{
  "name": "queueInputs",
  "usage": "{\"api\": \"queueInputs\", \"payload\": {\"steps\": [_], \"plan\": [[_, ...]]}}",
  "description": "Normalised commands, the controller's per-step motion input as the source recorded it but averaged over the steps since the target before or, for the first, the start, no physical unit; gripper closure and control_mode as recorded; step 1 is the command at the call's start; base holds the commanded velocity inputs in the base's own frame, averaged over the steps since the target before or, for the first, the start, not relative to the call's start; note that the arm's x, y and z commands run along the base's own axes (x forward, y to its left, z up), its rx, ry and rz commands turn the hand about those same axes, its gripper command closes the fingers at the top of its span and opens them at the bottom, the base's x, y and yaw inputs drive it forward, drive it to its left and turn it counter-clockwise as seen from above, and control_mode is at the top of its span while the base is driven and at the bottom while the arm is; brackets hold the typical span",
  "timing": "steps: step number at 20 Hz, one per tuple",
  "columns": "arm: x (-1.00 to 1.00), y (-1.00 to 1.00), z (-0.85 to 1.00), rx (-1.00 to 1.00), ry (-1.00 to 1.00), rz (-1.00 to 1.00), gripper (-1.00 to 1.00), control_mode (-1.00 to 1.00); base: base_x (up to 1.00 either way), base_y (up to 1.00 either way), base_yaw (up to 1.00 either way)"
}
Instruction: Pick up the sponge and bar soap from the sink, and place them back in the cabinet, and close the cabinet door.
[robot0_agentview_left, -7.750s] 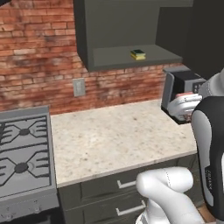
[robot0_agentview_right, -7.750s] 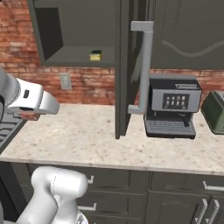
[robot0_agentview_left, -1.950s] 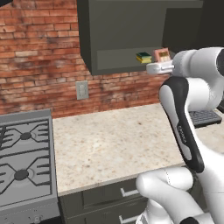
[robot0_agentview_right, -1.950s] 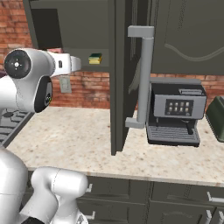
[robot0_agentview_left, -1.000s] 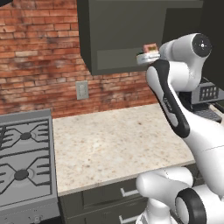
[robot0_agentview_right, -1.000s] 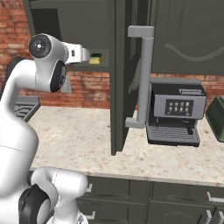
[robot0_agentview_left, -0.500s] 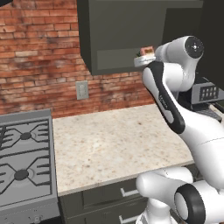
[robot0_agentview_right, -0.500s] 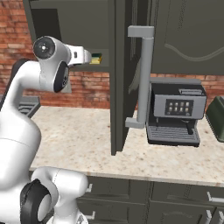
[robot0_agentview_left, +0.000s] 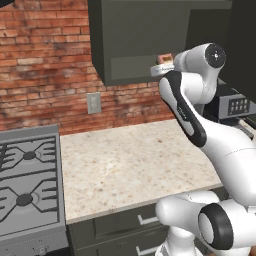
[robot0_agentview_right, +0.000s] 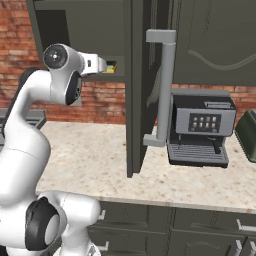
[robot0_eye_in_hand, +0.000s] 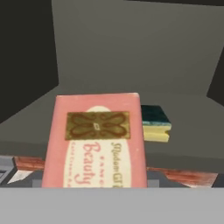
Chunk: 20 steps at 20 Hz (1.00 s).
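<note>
Soap at the cabinet's front edge
The tool (robot0_agentview_left: 162, 64) grips the bar soap (robot0_eye_in_hand: 97, 140); the sponge (robot0_eye_in_hand: 154, 122) lies on the cabinet (robot0_eye_in_hand: 183, 127) shelf.

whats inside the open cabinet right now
The sponge lies on the cabinet floor, yellow with its green face up. The bar soap, held at the claw, sits at the front edge and hides the floor behind it; the dark left side is hard to make out.
</note>
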Motion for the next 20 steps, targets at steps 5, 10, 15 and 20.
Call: {"api": "queueInputs", "payload": {"steps": [5,10,15,20], "plan": [[0.22,0.02,-0.01,0.00,0.00,0.00,1.00,-1.00,0.00,0.00,0.00],[0.19,0.06,-0.16,0.00,0.00,0.00,1.00,-1.00,0.00,0.00,0.00],[0.21,0.08,-0.14,0.00,0.00,0.00,1.00,-1.00,0.00,0.00,0.00],[0.30,0.10,0.00,0.00,0.00,0.00,1.00,-1.00,0.00,0.00,0.00]]}}
